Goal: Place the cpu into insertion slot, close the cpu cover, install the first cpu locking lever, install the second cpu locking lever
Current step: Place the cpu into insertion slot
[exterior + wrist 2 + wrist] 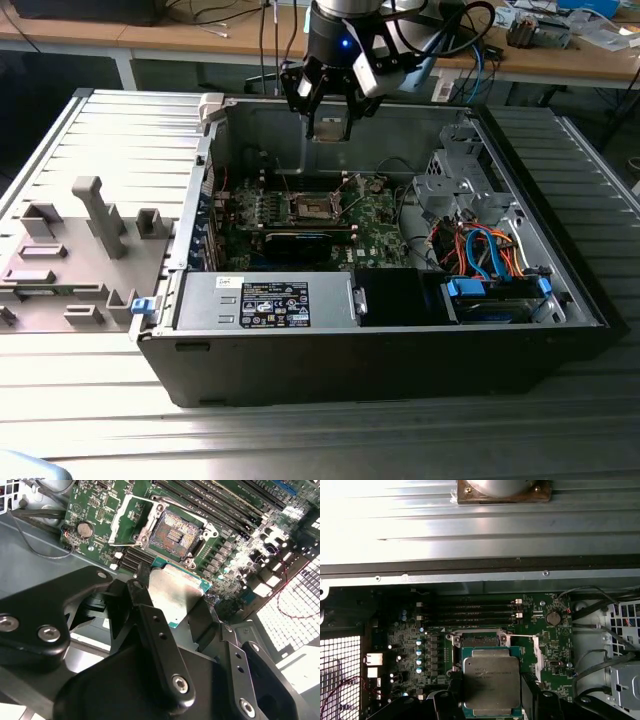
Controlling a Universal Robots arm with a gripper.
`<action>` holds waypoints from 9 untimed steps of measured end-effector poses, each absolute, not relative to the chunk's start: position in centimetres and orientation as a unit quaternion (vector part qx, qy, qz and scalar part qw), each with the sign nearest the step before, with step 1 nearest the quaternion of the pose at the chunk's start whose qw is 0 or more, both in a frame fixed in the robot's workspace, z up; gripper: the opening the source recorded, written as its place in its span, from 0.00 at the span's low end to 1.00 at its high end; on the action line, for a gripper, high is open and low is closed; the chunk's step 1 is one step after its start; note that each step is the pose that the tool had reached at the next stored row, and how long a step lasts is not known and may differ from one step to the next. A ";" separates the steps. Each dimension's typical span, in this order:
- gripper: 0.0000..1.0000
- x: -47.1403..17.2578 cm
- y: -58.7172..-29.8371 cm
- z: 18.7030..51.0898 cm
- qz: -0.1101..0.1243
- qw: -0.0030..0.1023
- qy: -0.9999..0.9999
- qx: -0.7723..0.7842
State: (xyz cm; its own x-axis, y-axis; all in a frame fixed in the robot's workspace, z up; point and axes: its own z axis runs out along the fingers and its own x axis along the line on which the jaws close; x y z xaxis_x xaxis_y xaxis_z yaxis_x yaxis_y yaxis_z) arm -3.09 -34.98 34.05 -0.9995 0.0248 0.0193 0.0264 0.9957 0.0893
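- The gripper (172,602) pinches the cpu (175,582) by two side edges, up in the air, not yet in the slot (175,532).
- The cpu looks light, stiff and easy to hurt, so hold only its edges.

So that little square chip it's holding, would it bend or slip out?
Probably stiff: the chip looks like a flat, metal-topped plate, held by its edges in the gripper. It is likely light, being so thin. Its smooth, shiny top could be slippery, so gripping the edges seems sensible.
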 end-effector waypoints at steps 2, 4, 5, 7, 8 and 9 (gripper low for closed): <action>0.55 -3.1 -35.0 34.1 -0.045 0.009 -0.999 -0.013; 0.55 -3.1 -35.0 34.0 -0.045 0.009 -0.999 -0.014; 0.55 -3.1 -35.0 34.0 -0.045 0.009 -0.999 -0.014; 0.55 -3.1 -35.0 34.0 -0.045 0.009 -0.999 -0.016; 0.55 -3.1 -35.0 34.0 -0.045 0.009 -0.999 -0.017; 0.55 -3.1 -35.0 34.0 -0.045 0.009 -0.999 -0.019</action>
State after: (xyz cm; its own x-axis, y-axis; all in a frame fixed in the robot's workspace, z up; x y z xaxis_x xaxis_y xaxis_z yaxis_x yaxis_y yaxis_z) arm -3.09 -34.98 34.04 -0.9991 0.0365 0.0194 0.0381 0.9953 0.0893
